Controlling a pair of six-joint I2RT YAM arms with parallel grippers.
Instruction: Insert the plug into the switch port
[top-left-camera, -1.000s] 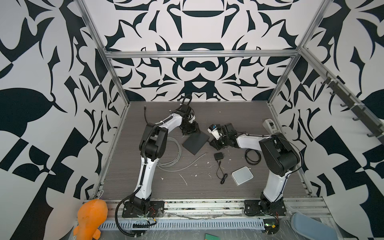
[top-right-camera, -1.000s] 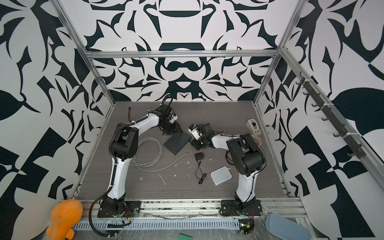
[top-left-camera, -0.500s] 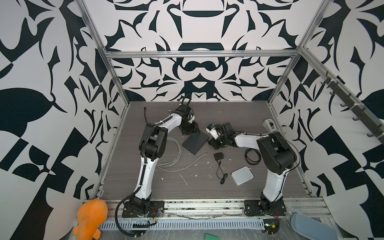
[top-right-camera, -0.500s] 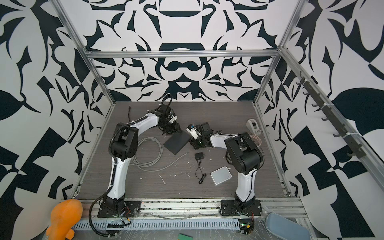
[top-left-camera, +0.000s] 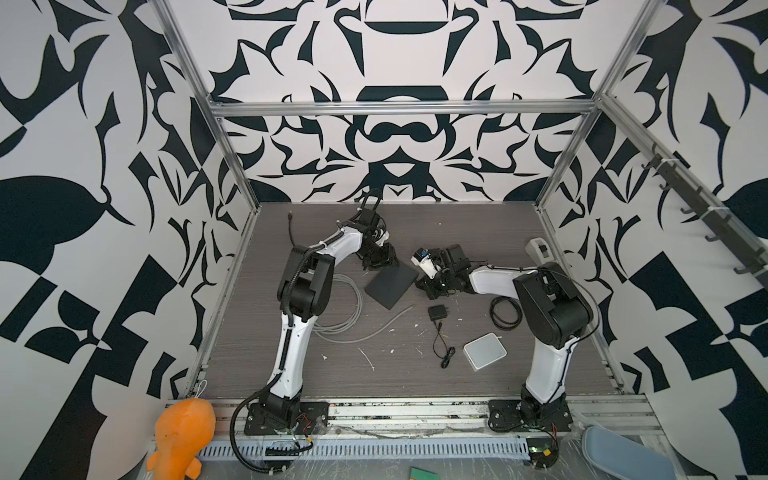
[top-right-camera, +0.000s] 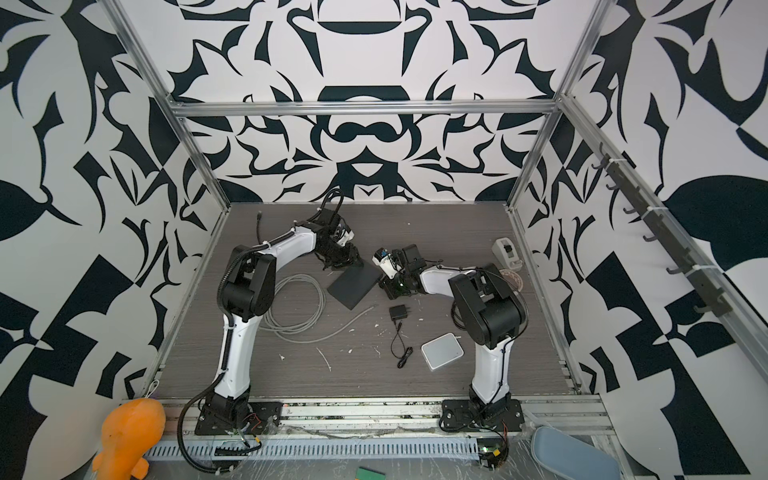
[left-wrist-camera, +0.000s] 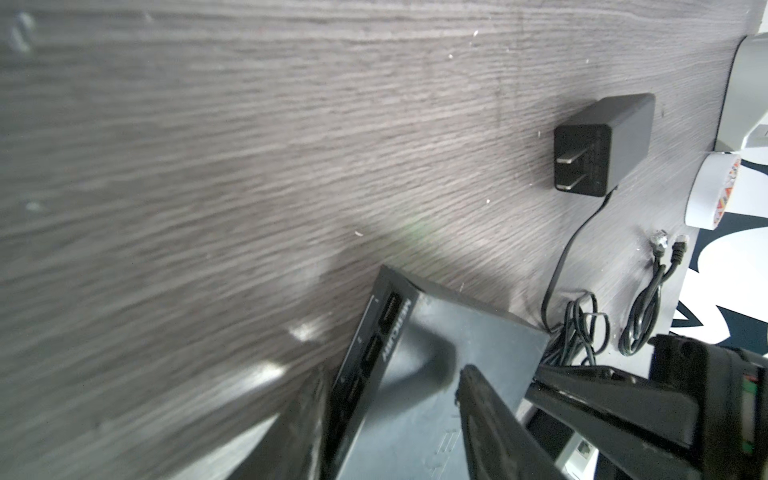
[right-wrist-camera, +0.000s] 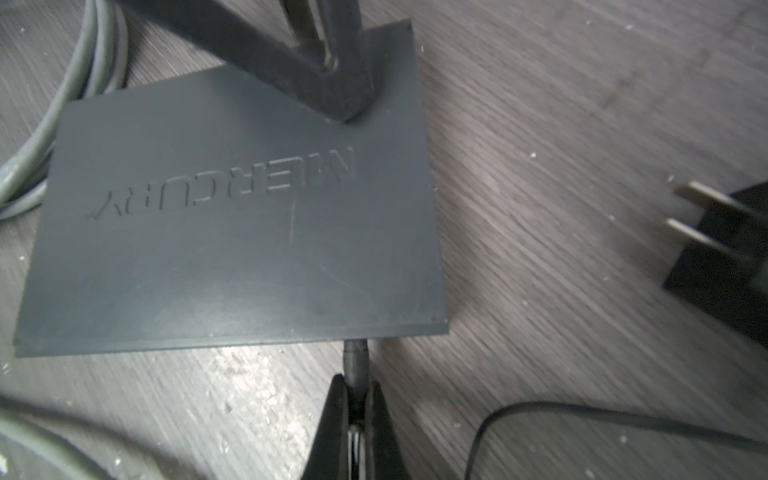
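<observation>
Top views, hidden: the plug is too small to make out in both top views. The right gripper (top-left-camera: 422, 284) covers the spot where it meets the black box (top-left-camera: 390, 286).
Top views, task thing: the black box (top-right-camera: 353, 286) lies flat on the table (top-left-camera: 374, 374), set cornerwise between the two grippers.
Top views, left arm: the elbow is raised and the forearm reaches to the far side. The left gripper (top-left-camera: 376, 264) points down at the box's far corner.
Top views, right arm: the forearm is low and stretched inward, with the gripper at the box's right-hand corner.
Left wrist, cut off: the box (left-wrist-camera: 457, 332) runs out of frame and the near fingers (left-wrist-camera: 490, 419) are blurred.
Left wrist, fingers: the left gripper (left-wrist-camera: 395, 432) stands part-way open. One finger is beside the edge with the row of sockets (left-wrist-camera: 374, 345), the other above the lid. No clamp is visible.
Right wrist, hidden: the switch port sits under the lid's rim. Insertion depth cannot be told.
Right wrist, fingers: the right gripper (right-wrist-camera: 355, 386) is closed tight on the plug (right-wrist-camera: 355, 359), whose tip touches the box's near edge close to a corner.
Right wrist, cut off: the power adapter (right-wrist-camera: 723, 257) and the grey cable (right-wrist-camera: 95, 54) are cut by the frame edges.
</observation>
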